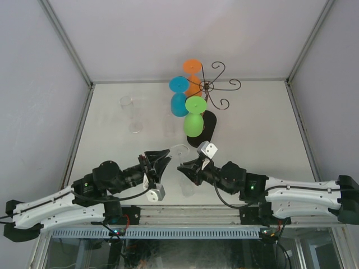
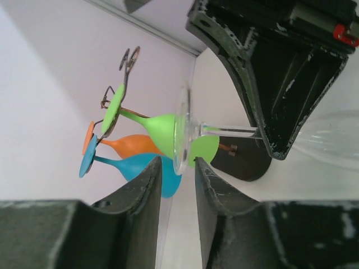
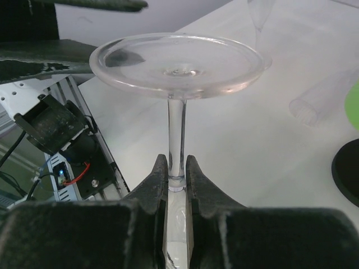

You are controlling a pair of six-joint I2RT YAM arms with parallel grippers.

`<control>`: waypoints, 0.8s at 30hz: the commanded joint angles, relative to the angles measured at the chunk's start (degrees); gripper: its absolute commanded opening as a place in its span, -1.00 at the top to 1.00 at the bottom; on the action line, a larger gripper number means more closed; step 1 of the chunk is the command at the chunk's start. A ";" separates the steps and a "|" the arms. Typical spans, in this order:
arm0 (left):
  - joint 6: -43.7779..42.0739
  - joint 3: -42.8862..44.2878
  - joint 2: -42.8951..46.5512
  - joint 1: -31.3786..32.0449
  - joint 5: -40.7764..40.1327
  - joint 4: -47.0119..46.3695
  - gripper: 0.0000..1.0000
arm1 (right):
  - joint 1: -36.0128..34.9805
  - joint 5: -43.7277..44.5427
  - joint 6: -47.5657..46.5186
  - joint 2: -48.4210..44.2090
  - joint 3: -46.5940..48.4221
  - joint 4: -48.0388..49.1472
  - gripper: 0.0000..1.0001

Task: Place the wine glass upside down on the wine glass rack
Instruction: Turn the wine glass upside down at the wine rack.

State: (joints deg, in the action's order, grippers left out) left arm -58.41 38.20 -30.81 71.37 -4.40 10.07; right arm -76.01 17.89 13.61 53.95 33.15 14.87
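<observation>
The clear wine glass [image 3: 177, 58] is held off the table, with my right gripper [image 3: 176, 167] shut on its stem near the bowl. In the top view, the glass [image 1: 179, 150] hangs between both grippers near the table's front. My left gripper [image 2: 178, 162] is open, and the rim of the glass foot [image 2: 184, 131] sits between its fingertips with a gap on each side. The wine glass rack [image 1: 212, 86] stands at the back centre on a black oval base [image 1: 206, 131]. Green [image 1: 194, 119], blue [image 1: 179, 96] and orange [image 1: 192, 75] glasses hang upside down on it.
A clear flute [image 1: 130, 114] stands on the table at the left, and another faint clear glass [image 1: 169, 123] lies on its side near the rack. A clear glass [image 3: 322, 98] lies on its side to the right in the right wrist view. Walls enclose the table on three sides.
</observation>
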 commanded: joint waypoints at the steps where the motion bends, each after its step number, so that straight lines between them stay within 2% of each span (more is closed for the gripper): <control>1: 2.22 -1.83 1.69 -0.26 -0.77 -6.06 0.22 | 1.09 0.92 -1.12 -2.78 0.09 1.03 1.00; 11: 10.05 -1.37 3.23 -0.27 -5.68 -6.85 -0.33 | 2.59 3.10 -3.46 -5.71 0.13 -5.14 1.00; 21: 20.56 -2.23 6.84 -0.91 -15.26 -8.04 -0.55 | 3.03 8.76 -3.92 -8.81 0.12 -13.02 1.00; 24: 26.04 -2.51 8.34 -2.50 -18.33 -7.64 -0.63 | 3.35 9.25 -3.96 -9.87 0.11 -14.96 1.00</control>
State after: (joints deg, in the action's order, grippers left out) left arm -40.91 36.60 -24.25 70.59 -16.93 4.86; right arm -73.28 24.47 10.20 46.22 32.99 1.26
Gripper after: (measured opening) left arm 0.794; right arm 0.062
